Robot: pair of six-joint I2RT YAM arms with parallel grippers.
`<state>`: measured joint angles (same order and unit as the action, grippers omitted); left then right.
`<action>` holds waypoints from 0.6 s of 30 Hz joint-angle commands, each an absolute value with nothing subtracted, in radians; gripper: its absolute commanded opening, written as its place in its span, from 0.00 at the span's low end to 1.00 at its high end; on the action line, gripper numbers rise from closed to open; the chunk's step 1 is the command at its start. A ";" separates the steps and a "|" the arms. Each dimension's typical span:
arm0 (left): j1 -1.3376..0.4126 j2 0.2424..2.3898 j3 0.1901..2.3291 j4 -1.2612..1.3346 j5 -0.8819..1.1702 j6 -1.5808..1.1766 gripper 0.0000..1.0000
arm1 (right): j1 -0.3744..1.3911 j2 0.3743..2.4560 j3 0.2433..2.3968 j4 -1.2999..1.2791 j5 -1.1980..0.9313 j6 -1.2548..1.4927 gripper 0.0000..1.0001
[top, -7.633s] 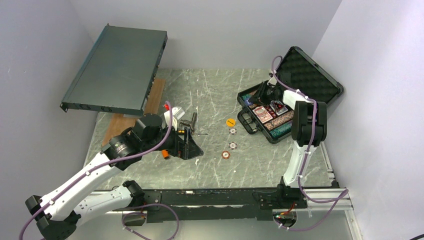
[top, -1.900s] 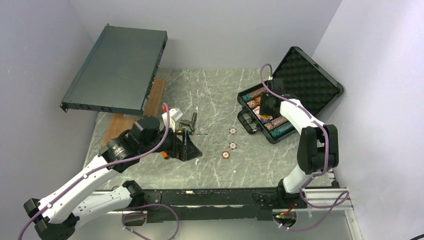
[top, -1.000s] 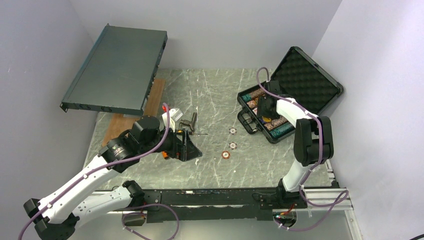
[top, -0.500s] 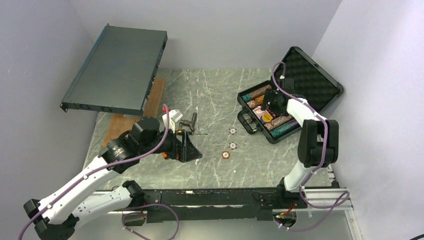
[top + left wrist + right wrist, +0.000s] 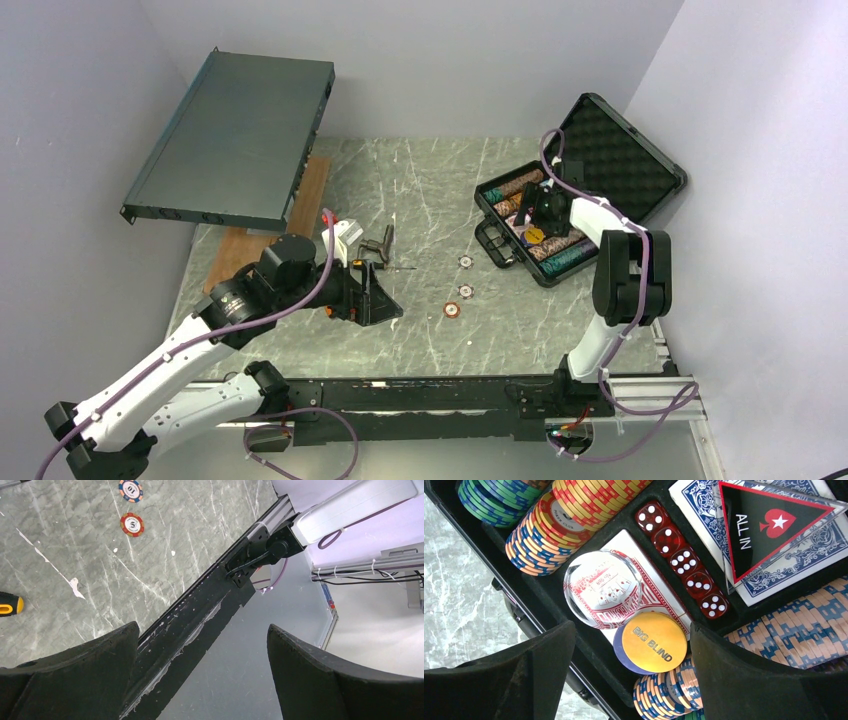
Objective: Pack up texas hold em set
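Case (image 5: 620,160) stands open at upper right — right claw (image 5: 631,627) spread above it, yellow Big Blind button (image 5: 654,642) lying free beneath; left claw (image 5: 385,298) spread and empty, left of centre

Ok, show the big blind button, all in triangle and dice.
big blind button (image 5: 654,642), right wrist view, yellow face
all in triangle (image 5: 766,540), right wrist view, black centre
dice (image 5: 684,561), right wrist view, middle die

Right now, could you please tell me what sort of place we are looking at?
Probably a robot test cell rather than a home: plain white walls box in a marbled table, and the left arm and right arm are bolted to a rail at its near edge.
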<state>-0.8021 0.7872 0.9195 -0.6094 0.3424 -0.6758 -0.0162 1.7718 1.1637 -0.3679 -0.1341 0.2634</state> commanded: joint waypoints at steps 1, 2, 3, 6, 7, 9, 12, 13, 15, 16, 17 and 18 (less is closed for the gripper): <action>-0.804 0.770 0.918 -0.585 0.334 -0.691 0.99 | -0.005 1.753 1.151 -0.329 -0.151 0.268 0.85; -0.804 0.771 0.917 -0.583 0.336 -0.690 0.99 | -0.006 1.753 1.154 -0.337 -0.151 0.268 0.85; -0.804 0.773 0.917 -0.582 0.339 -0.690 0.99 | -0.006 1.751 1.155 -0.340 -0.157 0.267 0.84; -0.803 0.779 0.917 -0.578 0.341 -0.690 0.99 | 0.025 1.729 1.153 -0.363 -0.142 0.277 0.84; -0.804 0.781 0.916 -0.578 0.341 -0.689 0.99 | 0.026 1.715 1.154 -0.376 -0.119 0.280 0.84; -0.803 0.781 0.912 -0.576 0.341 -0.690 0.99 | 0.027 1.674 1.147 -0.403 -0.043 0.286 0.85; -0.804 0.782 0.902 -0.570 0.338 -0.693 0.99 | 0.040 1.582 1.123 -0.428 0.017 0.290 0.86; -0.804 0.784 0.897 -0.566 0.336 -0.695 0.99 | 0.053 1.546 1.111 -0.433 0.032 0.292 0.87; -0.802 0.798 0.890 -0.559 0.332 -0.698 0.99 | 0.102 1.476 1.085 -0.448 0.084 0.304 0.88; -0.803 0.807 0.887 -0.556 0.329 -0.698 0.99 | 0.136 1.435 1.070 -0.455 0.102 0.312 0.89; -0.804 0.818 0.883 -0.552 0.327 -0.700 0.99 | 0.184 1.409 1.053 -0.462 0.105 0.325 0.89; -0.805 0.829 0.879 -0.544 0.322 -0.700 0.99 | 0.220 1.384 1.033 -0.462 0.094 0.345 0.89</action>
